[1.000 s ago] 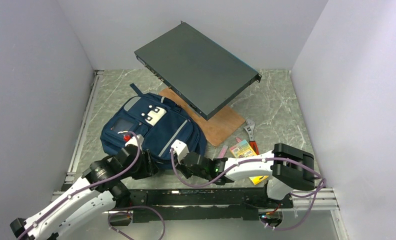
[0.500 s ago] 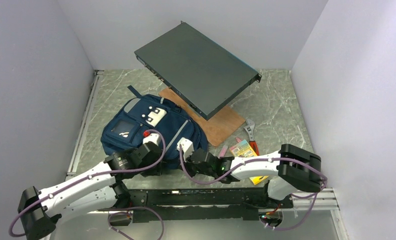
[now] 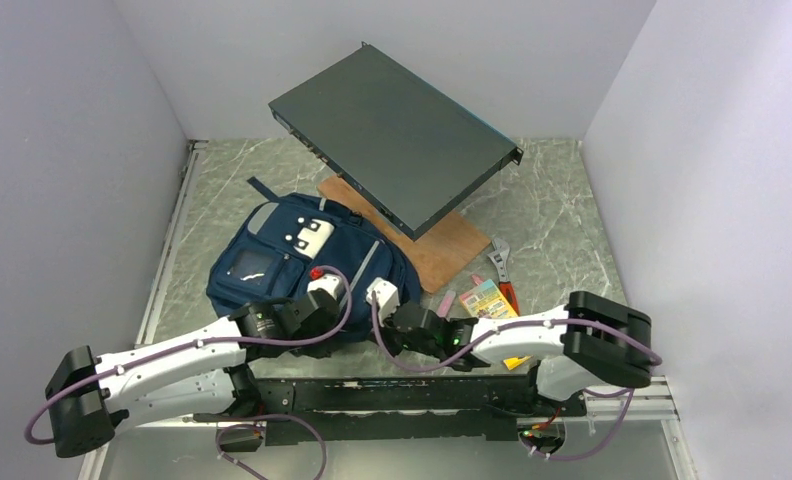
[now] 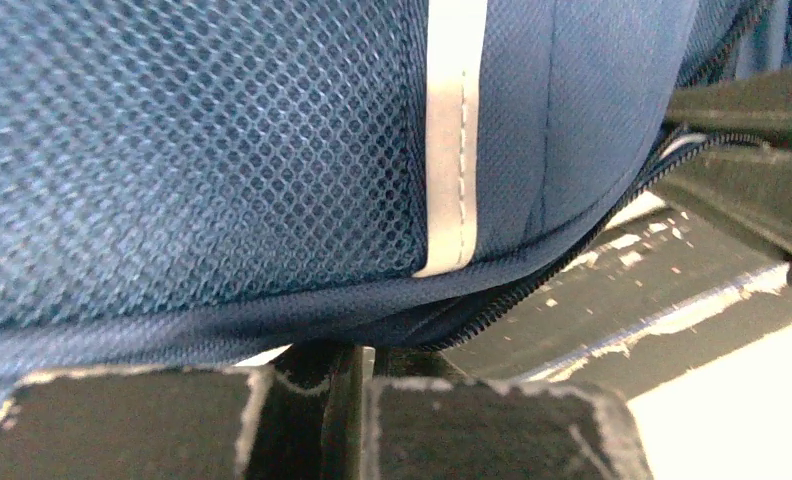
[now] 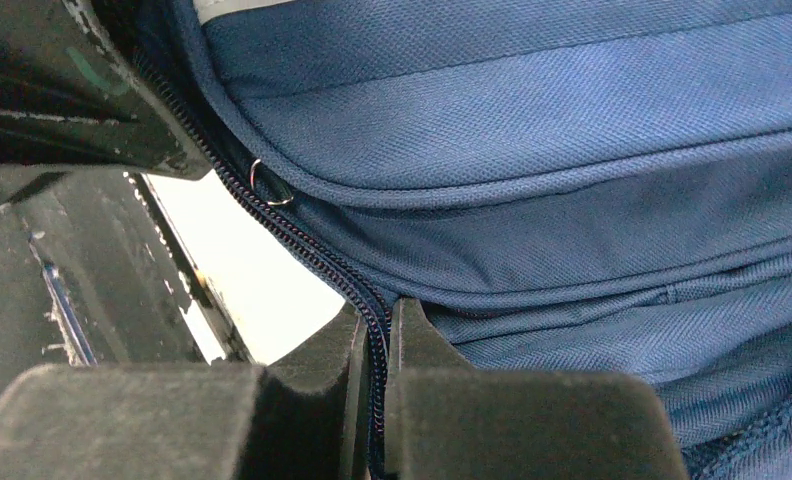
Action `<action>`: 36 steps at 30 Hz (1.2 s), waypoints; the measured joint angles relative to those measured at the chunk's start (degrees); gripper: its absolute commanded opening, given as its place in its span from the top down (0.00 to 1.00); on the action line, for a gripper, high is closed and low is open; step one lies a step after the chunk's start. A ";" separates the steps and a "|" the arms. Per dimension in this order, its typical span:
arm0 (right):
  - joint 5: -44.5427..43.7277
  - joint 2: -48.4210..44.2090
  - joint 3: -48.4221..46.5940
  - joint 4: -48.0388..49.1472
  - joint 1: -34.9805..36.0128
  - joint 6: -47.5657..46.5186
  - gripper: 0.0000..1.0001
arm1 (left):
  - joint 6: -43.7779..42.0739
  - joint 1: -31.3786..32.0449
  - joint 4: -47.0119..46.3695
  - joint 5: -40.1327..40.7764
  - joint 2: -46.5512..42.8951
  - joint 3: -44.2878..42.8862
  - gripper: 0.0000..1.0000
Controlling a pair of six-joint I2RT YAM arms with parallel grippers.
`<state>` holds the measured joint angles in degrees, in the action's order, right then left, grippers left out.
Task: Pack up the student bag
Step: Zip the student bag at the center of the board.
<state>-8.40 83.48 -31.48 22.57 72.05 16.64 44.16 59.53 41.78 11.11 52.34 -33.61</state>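
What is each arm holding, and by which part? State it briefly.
Right fingers pinch the navy blue fabric backpack by its zip edge. Left fingers are shut against its lower seam; whether they grip fabric there cannot be told.

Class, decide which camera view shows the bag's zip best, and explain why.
The right wrist view: the zip runs sharp and close into the shut right claw. The left wrist view catches a short stretch; from above, the arms hide it.
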 measured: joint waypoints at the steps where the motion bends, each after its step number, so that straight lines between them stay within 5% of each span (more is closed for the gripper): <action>1: -0.50 -1.11 1.01 -0.11 -0.02 0.07 1.00 | 0.22 0.33 -1.70 -1.64 0.11 0.55 1.00; 3: -1.09 -3.50 1.62 -2.84 -0.04 -0.20 0.91 | 0.79 0.57 -5.14 -4.26 -0.26 2.27 1.00; 7: -2.05 -4.44 -1.73 -12.59 0.31 1.33 0.42 | 2.05 0.96 -8.66 -7.85 0.22 4.46 1.00; 10: -3.61 -6.51 -3.54 -18.40 1.64 5.35 0.26 | 2.32 1.05 -9.42 -9.60 2.29 4.50 1.00; 12: -4.11 -10.36 -3.52 -21.14 2.45 8.11 0.21 | 2.67 1.14 -11.50 -11.69 3.23 4.57 0.84; 15: -4.44 -17.25 -3.37 -23.63 3.15 12.07 0.19 | 3.28 1.77 -16.13 -14.53 4.33 4.55 0.40; 19: -5.11 -22.69 -2.71 -24.72 3.74 16.41 0.18 | 3.93 2.08 -18.80 -15.47 2.56 4.26 0.13; 23: -8.26 -21.94 -2.38 -25.22 6.88 20.57 0.22 | 4.81 1.38 -13.18 -12.74 -6.84 3.91 0.03; 26: -12.28 -18.82 -2.97 -25.16 11.98 23.32 0.35 | 6.49 -0.02 -4.50 -7.58 -15.28 0.57 0.00; 30: -16.06 -10.40 -7.04 -26.03 15.63 27.17 0.49 | 12.00 -1.27 8.31 2.12 -24.17 -5.88 0.09; 36: -23.15 2.01 -16.44 -28.72 16.87 36.89 0.47 | 21.70 -1.44 20.52 10.78 -31.65 -7.08 0.17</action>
<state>-31.55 85.49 -47.92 -6.15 88.92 53.54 65.87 58.08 62.30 21.89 20.69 -40.69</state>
